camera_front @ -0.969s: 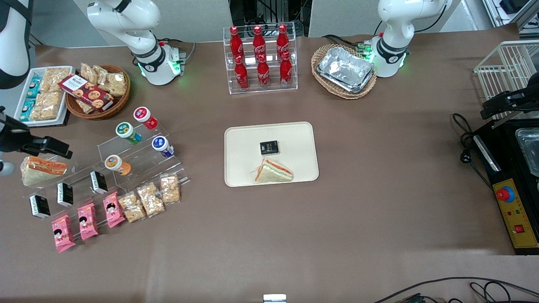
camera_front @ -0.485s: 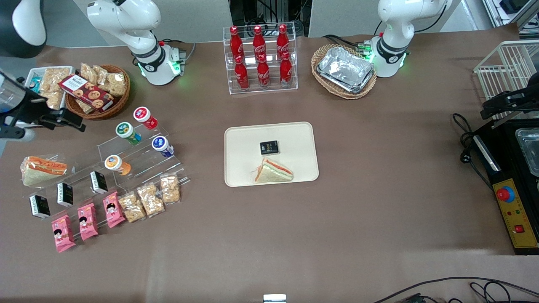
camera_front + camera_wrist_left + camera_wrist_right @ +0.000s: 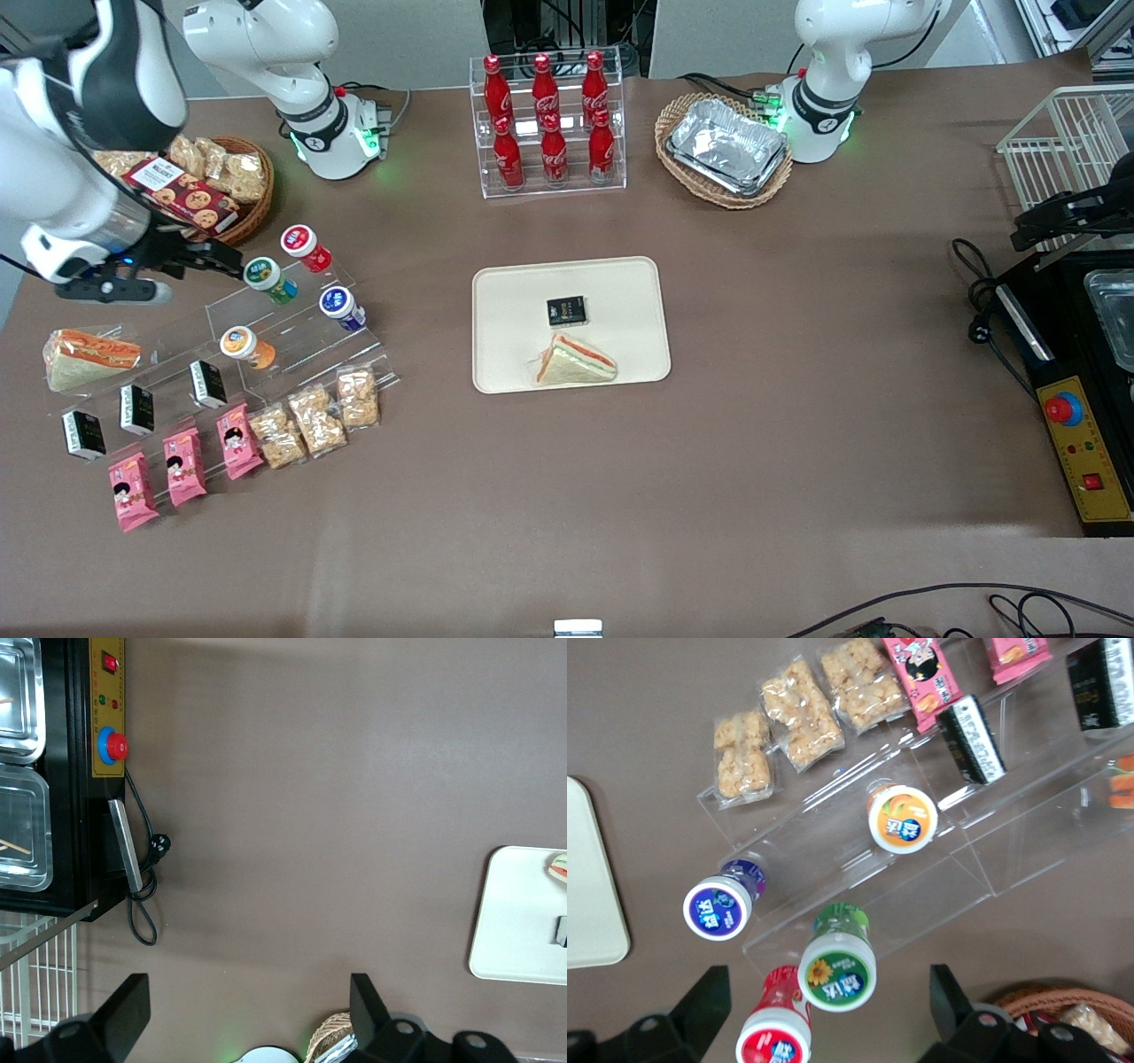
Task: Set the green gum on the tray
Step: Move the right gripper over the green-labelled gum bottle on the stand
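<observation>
On the clear stepped stand (image 3: pixel 292 328) toward the working arm's end of the table, the green gum (image 3: pixel 268 279) rests beside the red-lidded bottle (image 3: pixel 306 247); the gripper (image 3: pixel 221 263) hovers just beside the gum, its fingers (image 3: pixel 709 997) spread wide apart and holding nothing; the tray (image 3: pixel 505 301) lies well apart, carrying a sandwich (image 3: pixel 574 361) and a small black box (image 3: pixel 566 310).

Overhead front view, two downward wrist views
</observation>
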Robot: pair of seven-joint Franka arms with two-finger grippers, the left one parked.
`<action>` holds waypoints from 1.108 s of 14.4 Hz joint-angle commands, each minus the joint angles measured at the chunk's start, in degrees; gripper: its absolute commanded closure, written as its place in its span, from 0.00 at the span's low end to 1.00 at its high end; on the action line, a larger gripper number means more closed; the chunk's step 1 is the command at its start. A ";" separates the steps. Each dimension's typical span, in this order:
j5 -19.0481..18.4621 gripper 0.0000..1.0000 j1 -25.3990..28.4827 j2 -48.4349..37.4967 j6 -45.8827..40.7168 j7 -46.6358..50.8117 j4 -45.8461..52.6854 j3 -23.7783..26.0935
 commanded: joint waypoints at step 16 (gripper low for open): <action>0.65 0.06 1.01 -4.33 16.16 0.69 -19.06 -0.18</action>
